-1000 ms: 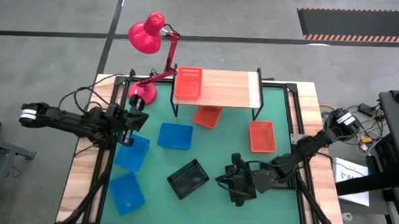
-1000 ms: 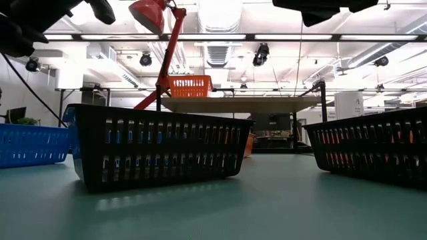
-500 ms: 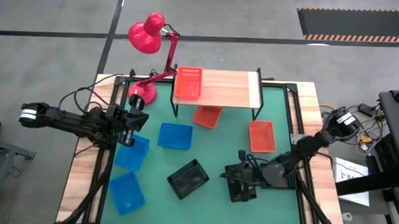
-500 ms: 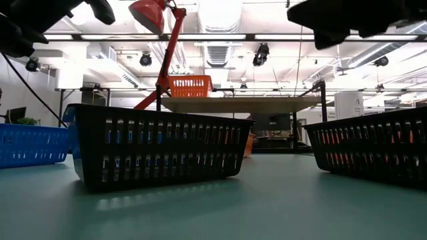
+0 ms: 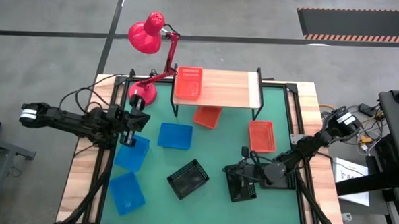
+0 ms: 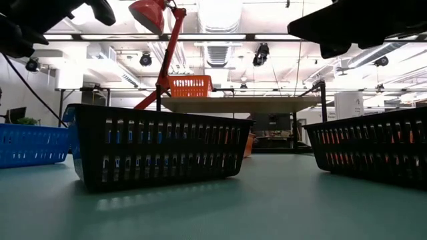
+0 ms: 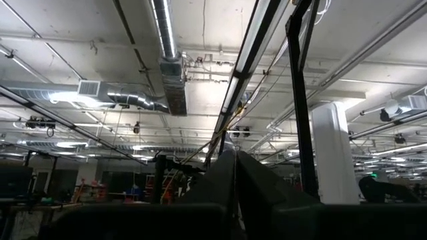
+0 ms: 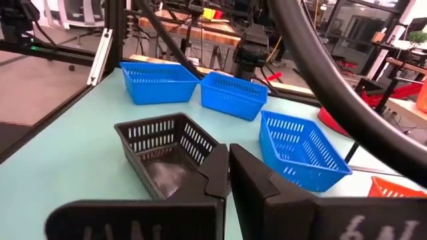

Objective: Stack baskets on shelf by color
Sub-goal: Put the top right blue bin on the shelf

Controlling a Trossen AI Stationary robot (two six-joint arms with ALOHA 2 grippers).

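Observation:
The shelf stands at the table's far side with one orange-red basket on its left end. A second orange-red basket lies half under it, and a third rests on the mat to the right. Three blue baskets sit on the left half. One black basket lies near the middle, another right of it. My right gripper hovers shut over that right black basket's far edge. My left gripper is shut and points up, above the blue baskets.
A red desk lamp stands on the table's far left corner, its base beside the shelf. Black frame rails run along both table sides. Bare green mat lies along the near edge.
My right gripper has drawn back from over the right black basket toward the table's far right, uncovering most of that basket. The baskets have stayed where they were.

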